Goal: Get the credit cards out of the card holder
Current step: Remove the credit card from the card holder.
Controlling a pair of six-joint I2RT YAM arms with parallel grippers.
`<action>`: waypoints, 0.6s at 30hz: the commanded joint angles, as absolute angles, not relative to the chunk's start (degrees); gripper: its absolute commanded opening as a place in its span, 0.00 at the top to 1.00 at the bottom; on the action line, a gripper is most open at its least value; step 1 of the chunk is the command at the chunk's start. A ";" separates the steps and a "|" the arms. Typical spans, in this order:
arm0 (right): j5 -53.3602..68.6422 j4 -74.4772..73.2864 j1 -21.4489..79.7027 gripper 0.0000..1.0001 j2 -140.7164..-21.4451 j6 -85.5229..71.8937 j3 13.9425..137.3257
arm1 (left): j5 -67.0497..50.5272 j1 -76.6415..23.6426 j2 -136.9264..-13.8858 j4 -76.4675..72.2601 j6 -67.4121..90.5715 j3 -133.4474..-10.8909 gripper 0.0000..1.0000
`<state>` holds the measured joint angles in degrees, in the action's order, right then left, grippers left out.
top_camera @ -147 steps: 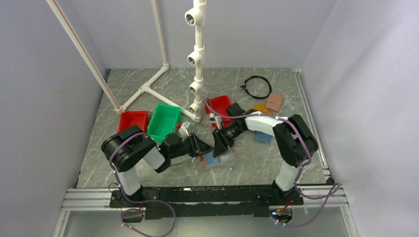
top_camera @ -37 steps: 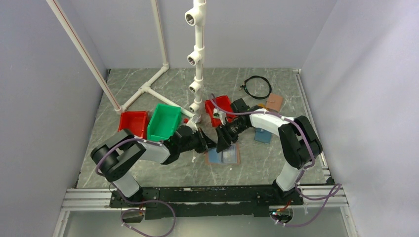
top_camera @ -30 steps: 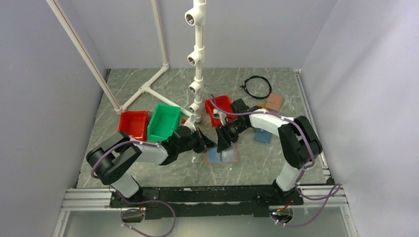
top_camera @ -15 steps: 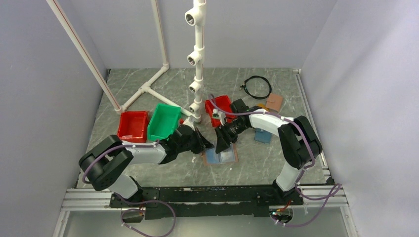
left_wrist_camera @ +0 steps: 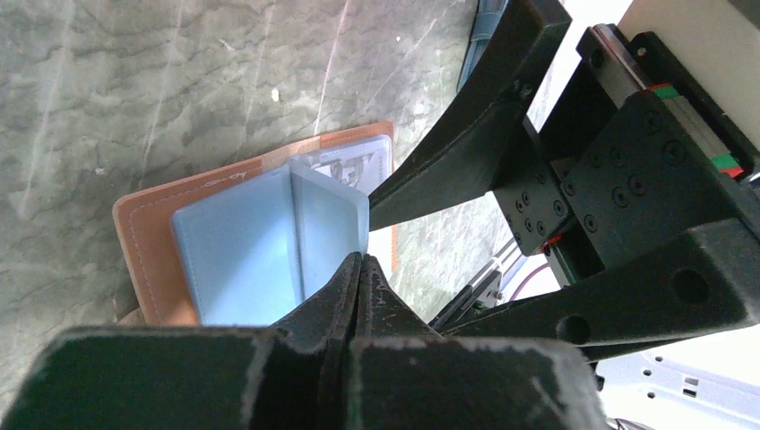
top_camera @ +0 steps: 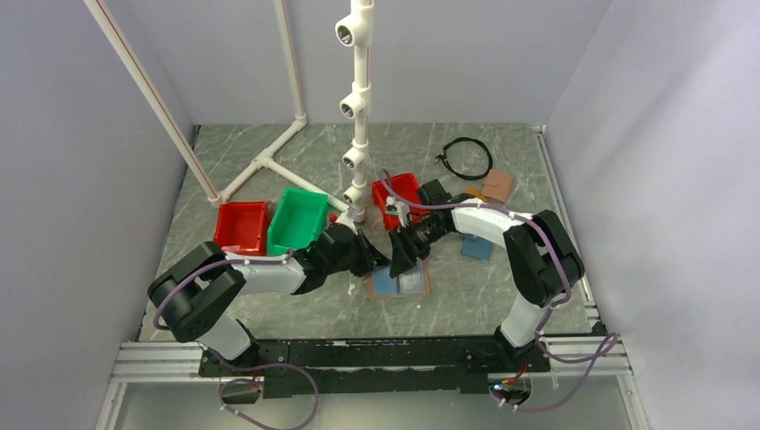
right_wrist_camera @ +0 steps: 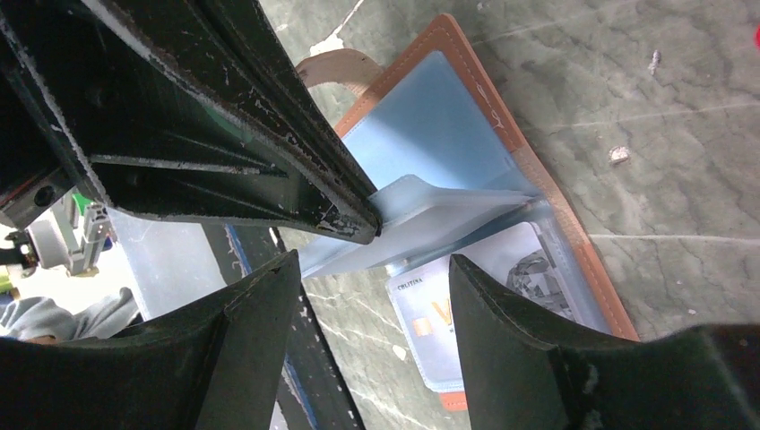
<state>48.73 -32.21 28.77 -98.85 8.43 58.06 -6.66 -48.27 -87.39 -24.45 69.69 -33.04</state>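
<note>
Pinches blue flap [left_wrist_camera: 327,224] of card holder [left_wrist_camera: 143,242] with left tool [left_wrist_camera: 360,262], mid-frame. Holds right tool [right_wrist_camera: 372,264] spread over pale credit card [right_wrist_camera: 439,340].

Green bin [top_camera: 297,219] and red bin [top_camera: 242,226] sat at 9 o'clock on the surface [top_camera: 466,305]. PVC pipe stand [top_camera: 358,107] at 12. Black cable loop [top_camera: 468,157] and brown wallet [top_camera: 497,185] at 2.

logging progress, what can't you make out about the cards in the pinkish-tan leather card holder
Card count, right wrist view: the lifted light blue inner flap, pinched by the left gripper, covers part of the pinkish-tan leather card holder; one grey-white printed card shows.
Top view: the right gripper overlaps the holder's far edge; cards too small to count.
Left wrist view: its own fingers hide the near edge.
</note>
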 commanded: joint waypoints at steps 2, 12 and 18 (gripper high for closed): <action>47.46 -29.97 29.33 0.35 -97.46 6.52 57.66 | -7.51 -48.55 -89.31 -28.21 70.46 -35.07 0.97; 43.44 -30.80 29.28 0.43 -97.96 7.06 57.89 | -7.25 -48.52 -89.49 -29.53 70.86 -34.13 0.89; 43.65 -31.29 28.79 0.49 -97.36 7.73 57.83 | -7.22 -48.29 -89.36 -30.11 70.90 -33.33 0.79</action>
